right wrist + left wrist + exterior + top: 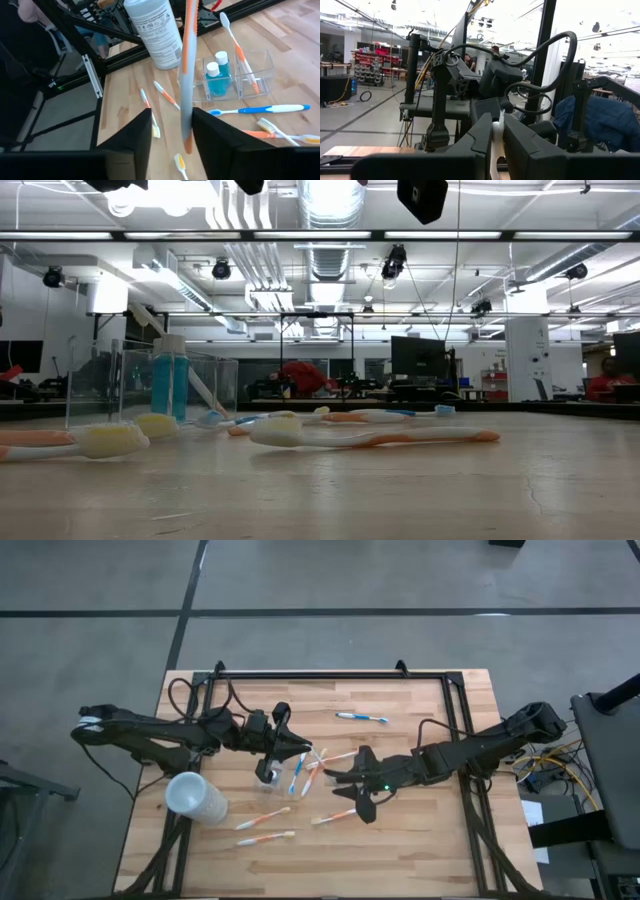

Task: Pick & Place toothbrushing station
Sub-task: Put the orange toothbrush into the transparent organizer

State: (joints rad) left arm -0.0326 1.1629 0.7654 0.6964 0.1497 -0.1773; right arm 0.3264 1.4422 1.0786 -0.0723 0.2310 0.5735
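A clear compartmented holder (235, 75) stands on the table's middle with small white-capped bottles of blue liquid and an upright white-orange toothbrush (240, 55) in it; the low view shows the holder (150, 385) too. My left gripper (303, 752) (496, 125) hangs above the table beside the holder, shut on another white-orange toothbrush (187, 75). My right gripper (333, 772) (172, 125) faces it, open, its fingers on either side of that brush's orange end (187, 142). My left gripper pinches the toothbrush's white part (496, 142) between its two fingers. The fingers come from the table's left, pointing slightly up. The brush is lifted clear of the table and reaches toward my right gripper. My right gripper: whether one finger (215, 142) touches the brush cannot be told.
A large white cup (195, 798) (152, 30) stands left of the holder. Loose toothbrushes lie around: a blue one (362, 718) toward the far edge, a blue one (260, 109) by the holder, orange ones (262, 818) (335, 817) near the front. A black frame rail (320, 675) lines the far edge.
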